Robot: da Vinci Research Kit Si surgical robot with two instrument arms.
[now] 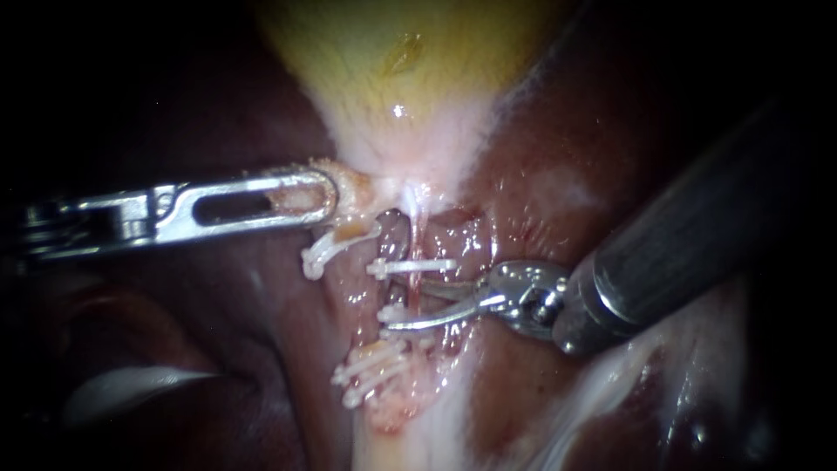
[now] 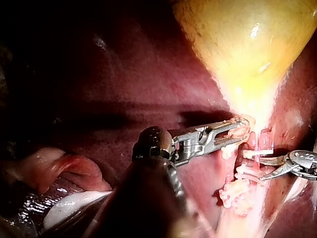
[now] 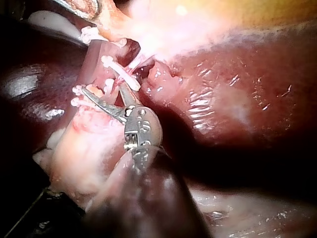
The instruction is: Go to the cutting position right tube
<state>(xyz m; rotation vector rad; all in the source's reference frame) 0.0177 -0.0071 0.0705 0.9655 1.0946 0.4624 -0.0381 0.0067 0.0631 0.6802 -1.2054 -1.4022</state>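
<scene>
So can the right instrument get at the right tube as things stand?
Probably yes: the right instrument is open and straddles the right tube between two clips, with nothing in the way. The left instrument holds the gallbladder aside.

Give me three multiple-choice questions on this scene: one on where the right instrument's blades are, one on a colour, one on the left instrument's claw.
1. Where are the right instrument's blades?
A. Off at the view's dark edge.
B. At the thin tube, just below a white clip.
C. Raised clear of everything.

2. What colour are the clips?
A. Black.
B. Blue.
C. White.

3. How is the left instrument's claw?
A. Shut on tissue at the gallbladder's neck.
B. Open, touching nothing.
C. Out of view.

Answers:
1 B: the open blades straddle the tube under that clip.
2 C: every clip in view is white.
3 A: tissue fills the claw's tip in the endoscope and left wrist views.
</scene>
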